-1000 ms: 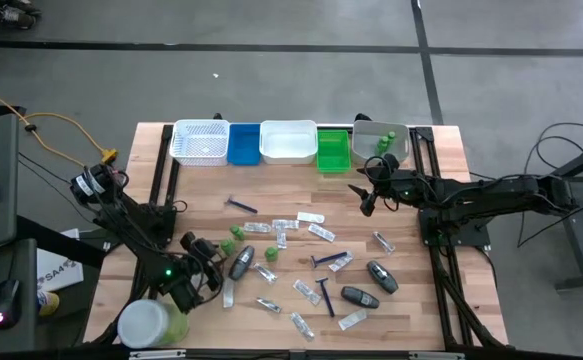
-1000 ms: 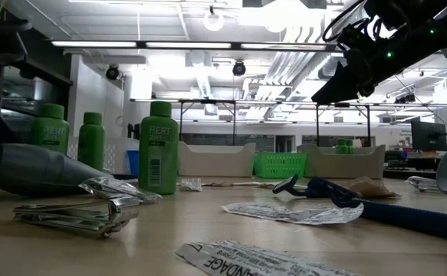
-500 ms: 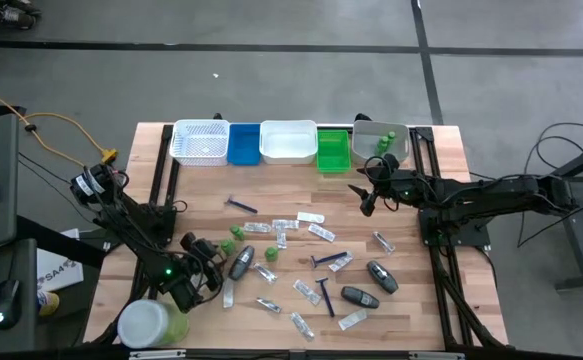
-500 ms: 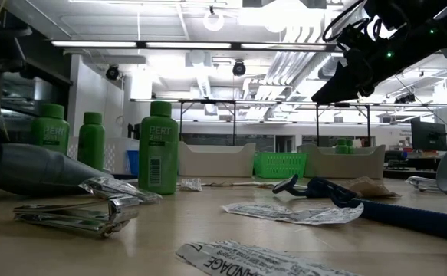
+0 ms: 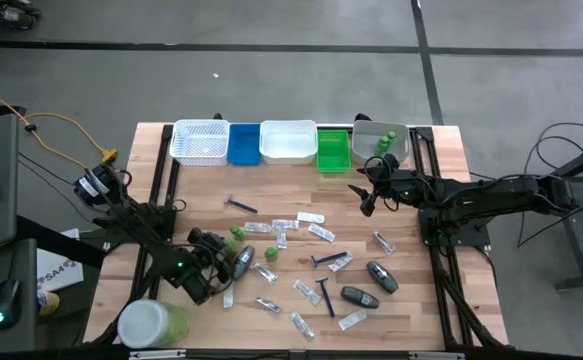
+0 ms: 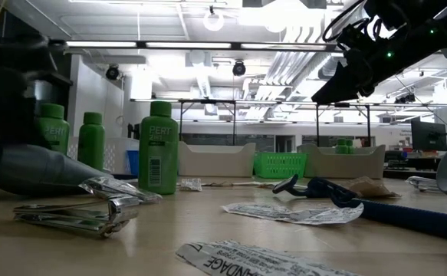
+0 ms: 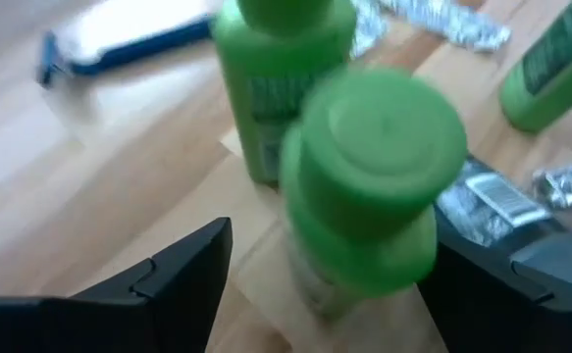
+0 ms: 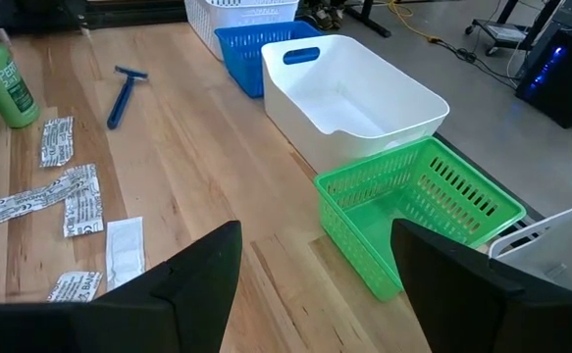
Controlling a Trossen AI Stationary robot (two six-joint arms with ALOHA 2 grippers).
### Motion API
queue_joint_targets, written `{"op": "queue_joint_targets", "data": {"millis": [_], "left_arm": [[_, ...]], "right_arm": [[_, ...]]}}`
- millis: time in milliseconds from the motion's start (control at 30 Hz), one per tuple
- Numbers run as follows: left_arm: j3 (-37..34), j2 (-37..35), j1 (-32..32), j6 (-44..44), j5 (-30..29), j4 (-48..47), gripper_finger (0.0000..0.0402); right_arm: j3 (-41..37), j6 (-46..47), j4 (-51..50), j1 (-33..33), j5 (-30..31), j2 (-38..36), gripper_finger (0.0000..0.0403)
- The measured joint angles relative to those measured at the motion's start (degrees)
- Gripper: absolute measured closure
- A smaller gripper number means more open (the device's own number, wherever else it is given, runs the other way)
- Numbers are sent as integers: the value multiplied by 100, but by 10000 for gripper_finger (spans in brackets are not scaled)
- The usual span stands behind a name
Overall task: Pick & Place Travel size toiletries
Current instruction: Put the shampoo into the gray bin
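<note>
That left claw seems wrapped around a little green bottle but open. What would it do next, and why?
Probably close its fingers on the small green bottle. The left gripper is open, one dark finger on each side of the bottle, which stands upright between them near the table's front left. The right gripper waits open, hanging above the table near the green tray.

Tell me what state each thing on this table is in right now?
Left gripper: open, straddling a green bottle.
Green bottle: upright, not gripped.
Right gripper: open, empty, above the table by the green tray.
White tray: empty.
Green tray: empty.
Razor: lying flat.
</note>
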Motion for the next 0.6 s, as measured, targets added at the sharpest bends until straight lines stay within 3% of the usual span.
{"op": "queue_joint_targets", "data": {"millis": [167,600], "left_arm": [[3,329,29,-92,293,125,105],[13,739,23,-360,-296,77,105]], "right_arm": [[0,0,0,0,0,0,147],[0,0,0,2,0,-2,147]]}}
